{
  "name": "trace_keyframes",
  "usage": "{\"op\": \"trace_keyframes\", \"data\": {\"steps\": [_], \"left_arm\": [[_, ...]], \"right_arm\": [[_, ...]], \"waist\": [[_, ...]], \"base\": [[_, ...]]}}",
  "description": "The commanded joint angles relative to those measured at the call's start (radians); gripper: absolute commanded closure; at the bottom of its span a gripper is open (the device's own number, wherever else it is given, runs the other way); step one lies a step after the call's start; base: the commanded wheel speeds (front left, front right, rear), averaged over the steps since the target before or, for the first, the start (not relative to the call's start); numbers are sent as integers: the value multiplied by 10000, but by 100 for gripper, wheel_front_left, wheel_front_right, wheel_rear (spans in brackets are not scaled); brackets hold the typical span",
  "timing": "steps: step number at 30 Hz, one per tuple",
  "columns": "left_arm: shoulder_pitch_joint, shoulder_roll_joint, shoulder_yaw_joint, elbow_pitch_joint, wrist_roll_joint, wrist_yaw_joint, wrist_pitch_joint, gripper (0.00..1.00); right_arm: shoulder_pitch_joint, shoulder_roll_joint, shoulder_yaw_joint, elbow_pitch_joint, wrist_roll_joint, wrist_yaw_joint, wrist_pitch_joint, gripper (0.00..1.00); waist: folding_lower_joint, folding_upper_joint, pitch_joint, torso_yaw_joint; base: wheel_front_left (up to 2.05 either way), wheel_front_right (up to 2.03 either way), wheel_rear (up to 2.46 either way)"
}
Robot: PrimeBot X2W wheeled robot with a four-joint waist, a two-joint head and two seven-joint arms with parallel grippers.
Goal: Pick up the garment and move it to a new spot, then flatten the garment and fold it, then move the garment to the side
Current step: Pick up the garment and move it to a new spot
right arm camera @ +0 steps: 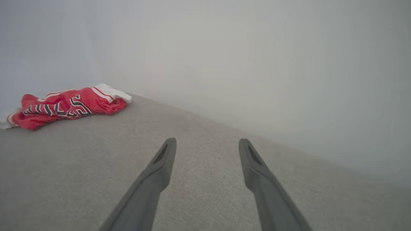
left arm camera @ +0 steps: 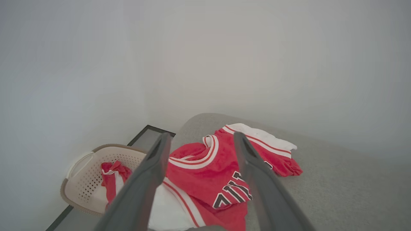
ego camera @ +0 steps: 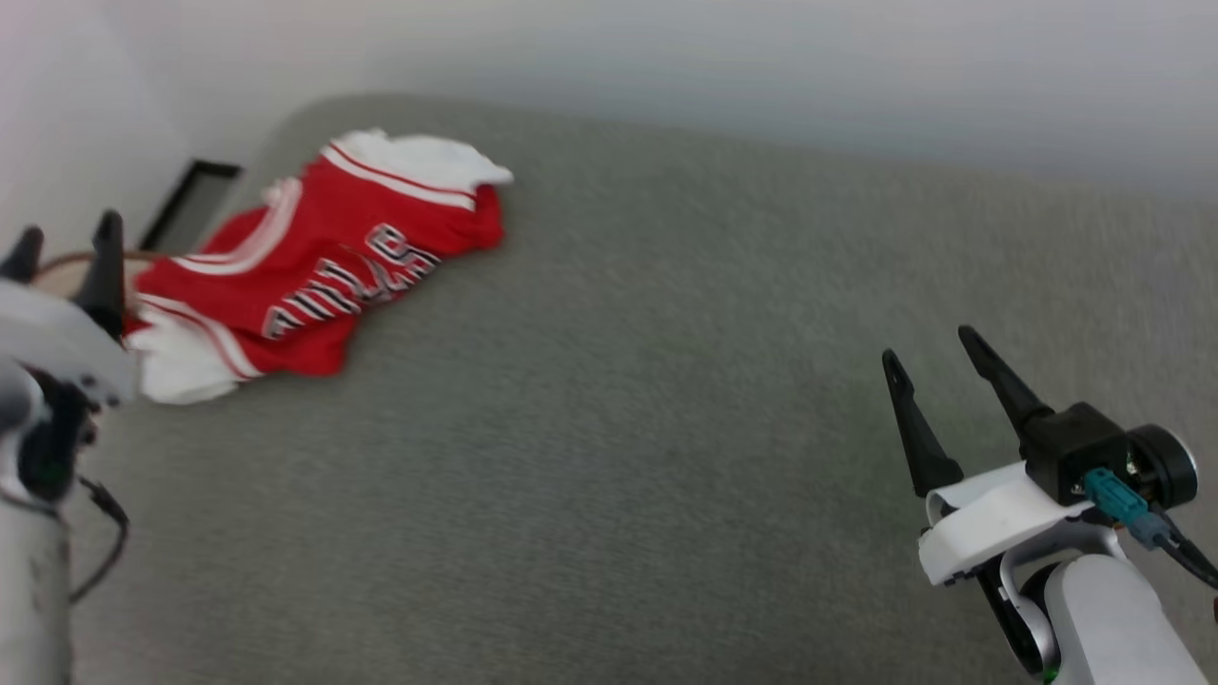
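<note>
The garment (ego camera: 324, 266), a red jersey with white sleeves and black lettering, lies crumpled at the far left of the grey cloth surface (ego camera: 666, 381). It also lies ahead in the left wrist view as the garment (left arm camera: 208, 173) and far left in the right wrist view as the garment (right arm camera: 64, 106). My left gripper (ego camera: 67, 238) stands open at the left edge, just beside the garment, nothing between its fingers. In its own view the left gripper (left arm camera: 200, 139) frames the jersey's collar from above. My right gripper (ego camera: 928, 342) hovers open at the lower right, far from the garment; the right gripper (right arm camera: 207, 142) holds nothing.
A beige perforated basket (left arm camera: 86, 179) with a smaller red-and-white cloth (left arm camera: 112, 179) stands on the floor past the surface's left end. A pale wall runs behind the surface. A dark-framed panel (ego camera: 190, 200) lies by the far left corner.
</note>
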Motion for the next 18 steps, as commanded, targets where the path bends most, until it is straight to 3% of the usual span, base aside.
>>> {"op": "trace_keyframes", "data": {"steps": [1,9,18], "left_arm": [[-508,138,-244,356,-279,-29,190,0],[-2417,977,-1059,2701,-961,-25,1616,0],[-3877,1453,-1933,4955,-1526,-16,2802,0]], "right_arm": [[-158,-19,-60,-164,-160,-14,97,0],[-505,-106,9,-1042,-483,-14,531,0],[-747,-216,-7,-2189,-802,-14,1168,0]], "waist": [[0,0,1441,-1085],[0,0,2687,-1509],[0,0,3796,-1854]], "base": [[0,0,0],[0,0,0],[0,0,0]]}}
